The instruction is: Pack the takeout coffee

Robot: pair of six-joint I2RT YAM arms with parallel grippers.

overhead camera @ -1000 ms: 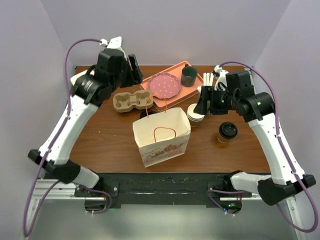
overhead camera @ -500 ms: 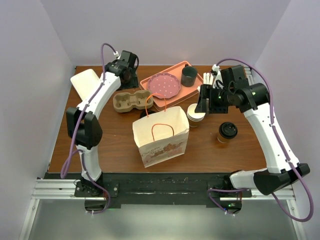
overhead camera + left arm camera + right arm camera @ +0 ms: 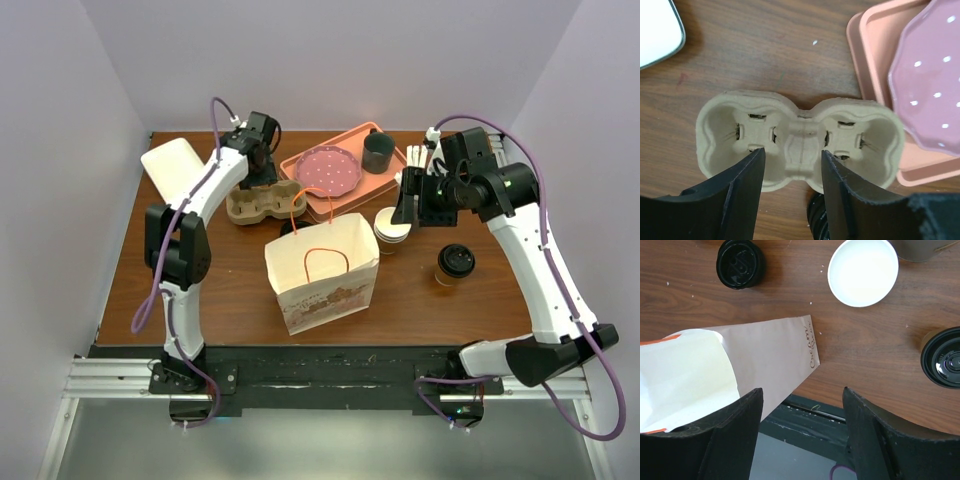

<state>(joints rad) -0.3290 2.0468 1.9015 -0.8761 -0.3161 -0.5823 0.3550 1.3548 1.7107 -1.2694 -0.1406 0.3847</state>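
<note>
- Since the frame a second back, left gripper [image 3: 791, 155] has come down over the moulded-pulp carrier [image 3: 800, 142]; jaws apart, straddling its centre bridge, nothing grasped.
- Right gripper [image 3: 802, 392] released, barely shifted, near the smooth kraft bag [image 3: 322, 270].
- Takeout coffee [image 3: 455, 262]: kraft cup, round black lid, upright, right-centre of top view, untouched.

Paper bag [image 3: 775, 355]: brown cursive script on side, too small to read.
</note>
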